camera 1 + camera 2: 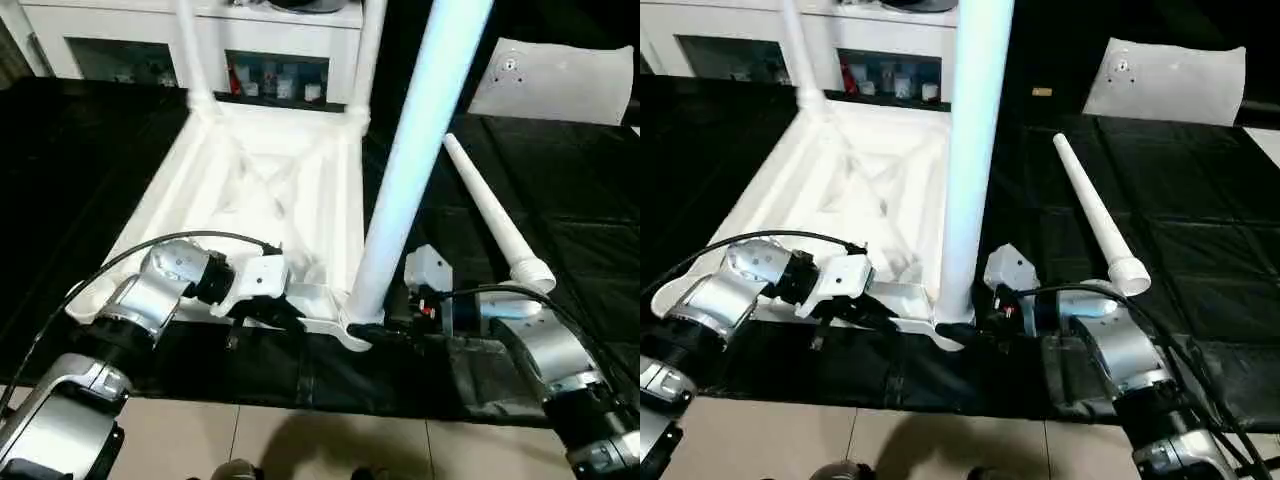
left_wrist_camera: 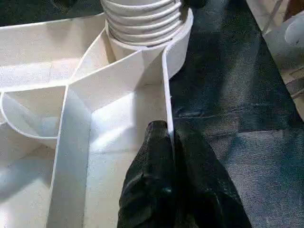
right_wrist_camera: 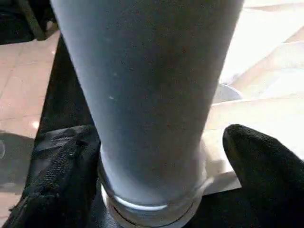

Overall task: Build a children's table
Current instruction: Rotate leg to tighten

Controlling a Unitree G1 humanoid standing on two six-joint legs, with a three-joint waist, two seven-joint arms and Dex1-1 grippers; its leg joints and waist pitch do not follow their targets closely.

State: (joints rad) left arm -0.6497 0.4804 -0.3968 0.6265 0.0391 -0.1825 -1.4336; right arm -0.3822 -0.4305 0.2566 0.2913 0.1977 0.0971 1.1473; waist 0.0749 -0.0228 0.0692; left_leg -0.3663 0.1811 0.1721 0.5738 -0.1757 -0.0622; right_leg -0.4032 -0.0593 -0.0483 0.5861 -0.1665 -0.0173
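Tabletop [image 1: 255, 190]: lies upside down on the black mat [image 1: 560, 230], ribbed underside up, straight ahead of me between my 2 arms.
Near leg [image 1: 415, 150]: stands upright in the tabletop's near right corner socket [image 2: 178, 45], its ribbed end seated in the round collar.
Far legs: 2 more stand in the far corners, one at far left [image 1: 192, 55], one at far right [image 1: 368, 55].
Loose leg [image 1: 495, 215]: lies flat on the mat to the right of the tabletop, wide end toward me, just beyond my right forearm, apart from the tabletop.
Left gripper [image 2: 166, 142]: fingers pressed together, pinching the thin upright rim wall [image 2: 167, 90] of the tabletop's near edge, just beside the corner socket.
Right gripper [image 3: 156, 156]: fingers spread wide, one on each side of the near leg at its base, just above the socket; in the wrist view one finger [image 3: 266, 171] stands clear of the tube with a gap between; whether the other touches, I cannot tell.
Board [image 1: 555, 80]: flat white sheet on the mat at far right, well apart from my grippers.
Cabinet [image 1: 200, 40]: white, glass doors, behind the tabletop; small items inside.
Writing: I can read none on the legs, the tabletop or the board; any labels in the cabinet are too small to make out.
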